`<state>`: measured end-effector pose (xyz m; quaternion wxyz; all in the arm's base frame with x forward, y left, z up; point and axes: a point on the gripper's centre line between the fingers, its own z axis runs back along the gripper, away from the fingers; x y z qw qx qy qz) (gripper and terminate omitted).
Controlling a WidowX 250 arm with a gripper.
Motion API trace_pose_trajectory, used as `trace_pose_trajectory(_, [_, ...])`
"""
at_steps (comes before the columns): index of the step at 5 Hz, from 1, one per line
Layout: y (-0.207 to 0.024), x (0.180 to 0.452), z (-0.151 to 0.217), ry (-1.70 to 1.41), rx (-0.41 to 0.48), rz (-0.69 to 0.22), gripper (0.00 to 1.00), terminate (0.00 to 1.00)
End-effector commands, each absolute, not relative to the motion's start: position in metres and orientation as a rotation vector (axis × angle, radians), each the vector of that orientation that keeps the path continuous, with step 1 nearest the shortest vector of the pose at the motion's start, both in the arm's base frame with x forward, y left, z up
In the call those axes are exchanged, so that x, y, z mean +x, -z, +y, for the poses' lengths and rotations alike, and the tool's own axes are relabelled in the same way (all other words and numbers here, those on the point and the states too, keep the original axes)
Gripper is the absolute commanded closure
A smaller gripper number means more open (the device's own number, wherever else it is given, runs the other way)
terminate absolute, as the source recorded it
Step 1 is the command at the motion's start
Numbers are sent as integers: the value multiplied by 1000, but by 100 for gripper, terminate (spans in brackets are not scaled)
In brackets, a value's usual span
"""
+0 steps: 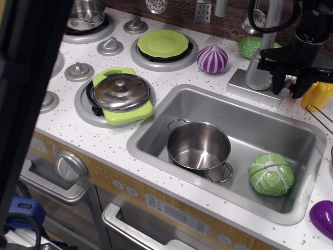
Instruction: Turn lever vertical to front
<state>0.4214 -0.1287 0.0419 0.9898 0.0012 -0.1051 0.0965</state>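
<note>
The faucet's grey cylindrical body [258, 73] stands on its square base [244, 86] behind the sink [156, 130]. The lever juts from the body's right side. It is mostly hidden by my gripper, and only a silver bit [284, 91] shows between the fingers. My black gripper [289, 84] hangs down from the top right. One finger [276, 82] is to the left of the lever and the other to its right. The jaws look spread, straddling the lever. I cannot see whether they touch it.
A steel pot [199, 146] and a toy cabbage [270, 174] lie in the sink. A yellow pepper [318, 96] sits just right of my gripper. A purple onion [212, 58] is left of the faucet. A dark out-of-focus shape [26, 104] blocks the left edge.
</note>
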Motion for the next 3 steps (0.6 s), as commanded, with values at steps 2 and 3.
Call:
trace_pose_trajectory(2, [-43, 429, -136, -173, -30, -194, 100, 0])
trace_pose_trajectory(3, [-57, 426, -133, -151, 5, -177, 0, 100])
